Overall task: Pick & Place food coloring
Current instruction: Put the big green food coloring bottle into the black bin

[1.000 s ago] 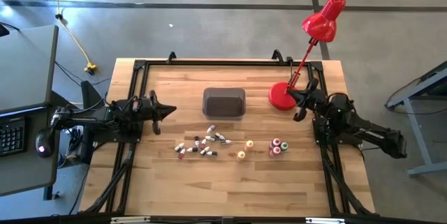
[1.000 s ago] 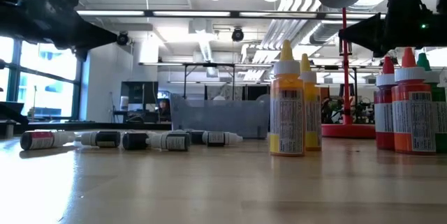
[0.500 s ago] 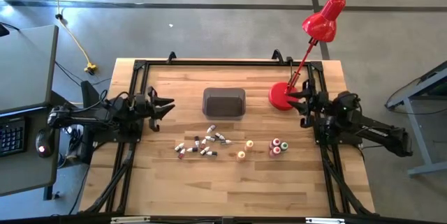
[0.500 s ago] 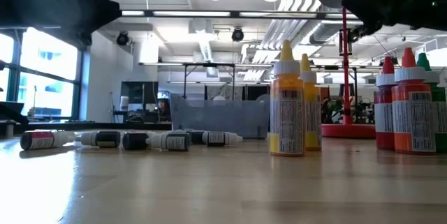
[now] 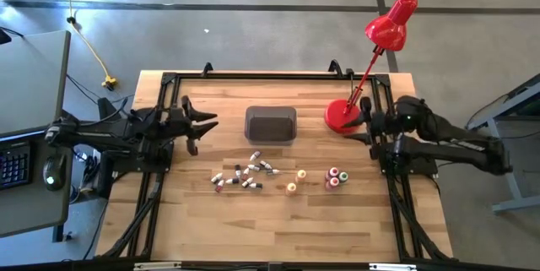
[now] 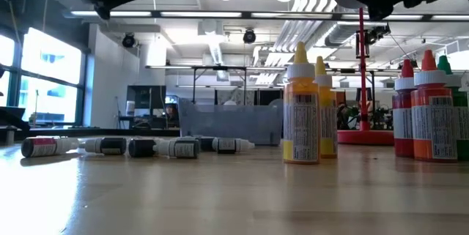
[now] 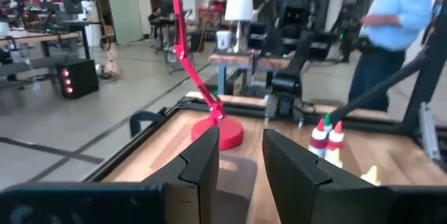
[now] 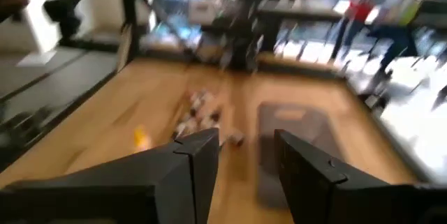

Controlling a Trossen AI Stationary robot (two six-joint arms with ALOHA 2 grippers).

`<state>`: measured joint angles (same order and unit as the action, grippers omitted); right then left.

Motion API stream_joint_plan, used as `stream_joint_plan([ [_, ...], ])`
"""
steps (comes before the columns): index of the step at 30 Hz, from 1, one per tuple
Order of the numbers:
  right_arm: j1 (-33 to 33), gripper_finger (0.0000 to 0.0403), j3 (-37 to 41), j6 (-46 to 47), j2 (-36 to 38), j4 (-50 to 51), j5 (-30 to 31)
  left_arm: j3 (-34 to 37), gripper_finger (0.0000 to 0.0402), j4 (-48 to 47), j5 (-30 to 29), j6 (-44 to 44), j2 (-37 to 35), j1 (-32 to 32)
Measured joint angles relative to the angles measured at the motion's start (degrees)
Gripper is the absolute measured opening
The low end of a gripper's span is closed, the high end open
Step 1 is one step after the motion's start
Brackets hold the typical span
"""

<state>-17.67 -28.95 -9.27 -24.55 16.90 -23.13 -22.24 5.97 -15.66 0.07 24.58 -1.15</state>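
Note:
The food coloring stands in three groups on the wooden table. Several slim vials (image 5: 245, 174) (image 6: 139, 147) lie on their sides. Two yellow-topped bottles (image 5: 295, 180) (image 6: 302, 110) stand upright. Red- and green-topped bottles (image 5: 335, 178) (image 6: 429, 110) stand upright to their right. My left gripper (image 5: 205, 127) (image 7: 241, 165) hangs open above the table's left side and points level toward the right. My right gripper (image 5: 361, 121) (image 8: 248, 158) hangs open above the right side, beside the lamp base, and points toward the left. Neither has anything between its fingers.
A dark grey bin (image 5: 270, 124) (image 8: 290, 140) sits behind the vials at mid table. A red desk lamp (image 5: 340, 117) (image 7: 216, 130) stands at the far right, its base close to my right gripper. A person (image 7: 398, 28) stands beyond the table.
Both grippers have risen higher over the table and have opened from shut. My right gripper has also swung round from pointing toward the back left, and it now points nearly level toward the table's left. The bottles have not moved.

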Motion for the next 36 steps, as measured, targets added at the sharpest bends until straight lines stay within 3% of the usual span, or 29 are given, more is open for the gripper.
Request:
stream_joint_plan([
  [8, 8.12, 0.0134, 0.04, 0.14, 0.19, 5.21, -3.01, -3.03, 0.0111, 0.67, -0.38, 1.6, 5.56, 0.0],
  [14, 15.45, 0.0134, 5.69, 0.23, 0.17, 5.1, -3.81, -3.04, 0.0111, 1.58, -0.4, 1.18, 7.56, 0.0],
  [20, 22.53, 0.0134, 13.23, 6.67, 0.17, -3.18, -3.38, -3.06, 0.0111, 2.34, -0.45, 0.99, 8.33, 0.0],
  [28, 27.69, 0.0134, 19.7, 7.85, 0.17, -7.68, 12.15, -3.08, 0.0111, 5.12, -0.39, 1.03, 8.31, 0.0],
  [36, 30.87, 0.0134, 25.62, 8.99, 0.2, -17.44, 10.79, -3.08, 0.0111, 5.08, -0.33, 1.05, 8.31, 0.0],
])
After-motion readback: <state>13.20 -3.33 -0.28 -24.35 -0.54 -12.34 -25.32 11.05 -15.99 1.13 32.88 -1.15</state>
